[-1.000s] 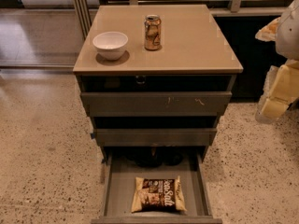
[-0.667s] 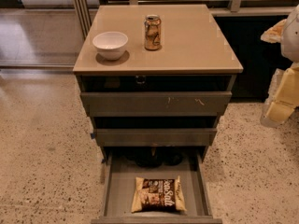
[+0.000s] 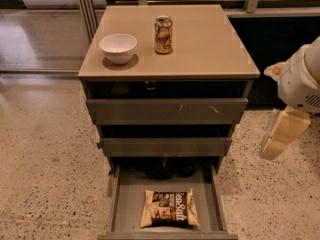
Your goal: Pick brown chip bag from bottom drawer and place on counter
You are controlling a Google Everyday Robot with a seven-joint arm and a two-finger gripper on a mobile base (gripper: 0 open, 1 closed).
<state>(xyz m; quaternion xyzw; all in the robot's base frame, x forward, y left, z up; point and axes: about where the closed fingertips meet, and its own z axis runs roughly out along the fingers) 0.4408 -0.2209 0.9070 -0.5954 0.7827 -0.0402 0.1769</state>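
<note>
Claw (image 3: pixel 278 134) right of counter (image 3: pixel 210 39) bearing bowl (image 3: pixel 118 48), can (image 3: pixel 163 34)

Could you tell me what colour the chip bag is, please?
Chip bag: dark brown, cream ends; camera view. Gripper hangs at picture's right.

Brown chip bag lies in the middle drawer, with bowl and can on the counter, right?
No: the camera view shows the brown chip bag in the open bottom drawer. The bowl and can are on the counter. The tool hangs off to the right, away from the bag.
</note>
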